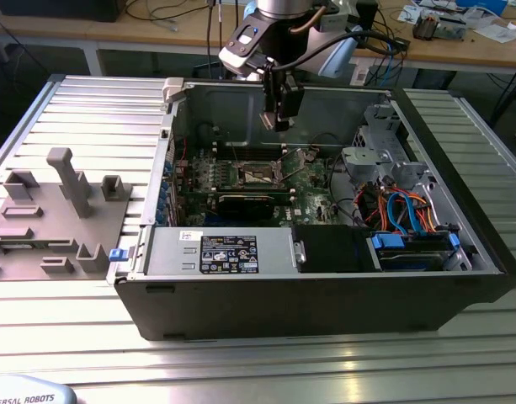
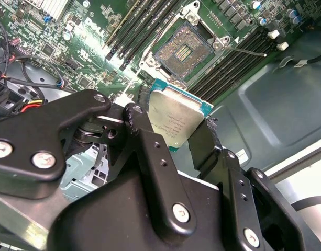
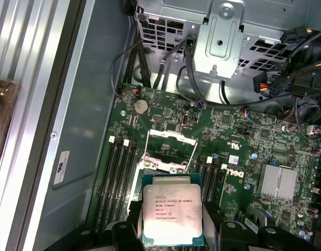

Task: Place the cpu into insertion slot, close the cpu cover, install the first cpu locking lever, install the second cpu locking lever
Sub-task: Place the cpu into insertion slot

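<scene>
Fingers (image 2: 143, 128) clamped on cpu (image 2: 177, 116) edges; cpu hangs clear of uncovered insertion slot (image 2: 184, 51), inside open computer case (image 1: 325, 295) on bench (image 1: 241, 362).

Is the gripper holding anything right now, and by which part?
Yes: the gripper holds the cpu, pinched by two opposite side edges, hanging above the motherboard, not yet in the insertion slot.

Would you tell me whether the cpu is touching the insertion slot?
Apart: the second wrist view shows the cpu clamped in the pincer, with the insertion slot bare beyond it.
</scene>
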You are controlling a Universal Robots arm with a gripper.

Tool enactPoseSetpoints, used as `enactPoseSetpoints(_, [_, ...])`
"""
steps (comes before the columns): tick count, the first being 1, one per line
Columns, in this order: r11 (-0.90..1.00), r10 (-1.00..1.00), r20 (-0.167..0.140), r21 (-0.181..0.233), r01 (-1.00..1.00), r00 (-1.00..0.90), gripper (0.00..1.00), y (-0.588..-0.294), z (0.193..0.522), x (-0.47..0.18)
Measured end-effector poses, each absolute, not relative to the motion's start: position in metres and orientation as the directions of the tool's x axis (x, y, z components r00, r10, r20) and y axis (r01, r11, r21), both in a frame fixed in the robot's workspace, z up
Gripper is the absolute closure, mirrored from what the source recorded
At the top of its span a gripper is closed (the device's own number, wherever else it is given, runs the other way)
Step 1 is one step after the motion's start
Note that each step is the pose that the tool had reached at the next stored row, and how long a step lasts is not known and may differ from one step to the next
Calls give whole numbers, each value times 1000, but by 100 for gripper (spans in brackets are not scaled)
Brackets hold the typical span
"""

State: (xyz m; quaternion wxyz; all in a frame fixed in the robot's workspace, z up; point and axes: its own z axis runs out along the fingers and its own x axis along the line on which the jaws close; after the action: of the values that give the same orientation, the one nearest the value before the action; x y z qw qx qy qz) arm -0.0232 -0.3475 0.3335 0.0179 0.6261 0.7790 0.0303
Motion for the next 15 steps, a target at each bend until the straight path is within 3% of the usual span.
enactPoseSetpoints(15, [203, 979, 10, 70, 977, -204, 46, -347, 333, -23])
